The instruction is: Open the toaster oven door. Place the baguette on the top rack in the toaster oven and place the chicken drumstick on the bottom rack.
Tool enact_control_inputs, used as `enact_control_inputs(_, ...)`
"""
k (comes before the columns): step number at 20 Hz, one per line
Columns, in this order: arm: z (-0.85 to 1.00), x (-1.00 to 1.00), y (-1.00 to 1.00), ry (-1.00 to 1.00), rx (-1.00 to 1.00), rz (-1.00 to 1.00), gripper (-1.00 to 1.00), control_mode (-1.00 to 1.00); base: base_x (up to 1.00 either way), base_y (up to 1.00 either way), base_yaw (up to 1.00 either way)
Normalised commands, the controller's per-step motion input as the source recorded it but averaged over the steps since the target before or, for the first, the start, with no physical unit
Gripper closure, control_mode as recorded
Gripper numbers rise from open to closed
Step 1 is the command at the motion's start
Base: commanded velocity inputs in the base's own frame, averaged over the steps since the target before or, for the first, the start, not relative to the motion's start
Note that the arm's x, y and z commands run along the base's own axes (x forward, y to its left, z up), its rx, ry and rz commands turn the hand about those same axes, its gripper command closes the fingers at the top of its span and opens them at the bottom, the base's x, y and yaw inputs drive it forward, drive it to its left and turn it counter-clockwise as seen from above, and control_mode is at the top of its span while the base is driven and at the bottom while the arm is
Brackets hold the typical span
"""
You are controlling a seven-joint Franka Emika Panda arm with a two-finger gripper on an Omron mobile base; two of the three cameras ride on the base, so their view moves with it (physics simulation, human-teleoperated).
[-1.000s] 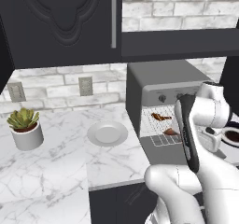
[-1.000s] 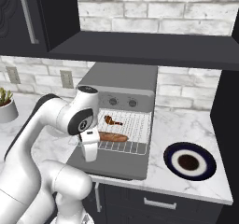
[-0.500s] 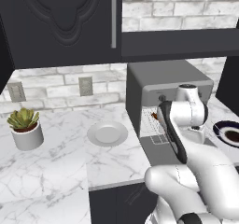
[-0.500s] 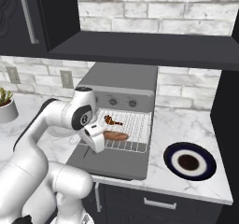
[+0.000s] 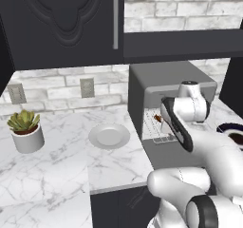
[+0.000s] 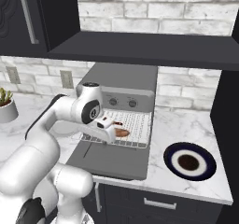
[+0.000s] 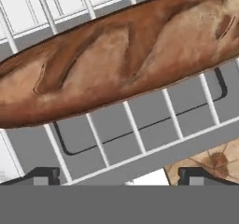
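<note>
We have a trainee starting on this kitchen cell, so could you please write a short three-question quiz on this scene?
1. True or false: the baguette lies on a wire rack pulled out of the toaster oven.
2. Are the fingers closed on the baguette? A) yes B) no, open and apart from it
3. Fill in: left of the oven, the white plate carries ____.

Key: 1 true; 2 B; 3 nothing.
</note>
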Motion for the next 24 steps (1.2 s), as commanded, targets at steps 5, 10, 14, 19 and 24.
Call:
enact_control_inputs(5, -0.01, -0.92, -0.22, -0.16, 0.10, 0.30, -1.00, -1.00, 0.00, 0.00, 0.00)
enact_control_inputs(10, -0.14, -0.48, -0.05, -0.06, 0.04, 0.25, -1.00, -1.00, 0.00, 0.00, 0.00)
enact_control_inputs(14, -0.23, 0.61, 0.00, 0.00, 0.00, 0.14, -1.00, -1.00, 0.00, 0.00, 0.00)
enact_control_inputs(19, -0.07, 0.80, 0.00, 0.00, 0.00, 0.08, -1.00, -1.00, 0.00, 0.00, 0.00)
enact_control_inputs(24, 0.00, 0.99, 0.17, 0.00, 0.00, 0.00, -1.00, -1.00, 0.00, 0.00, 0.00)
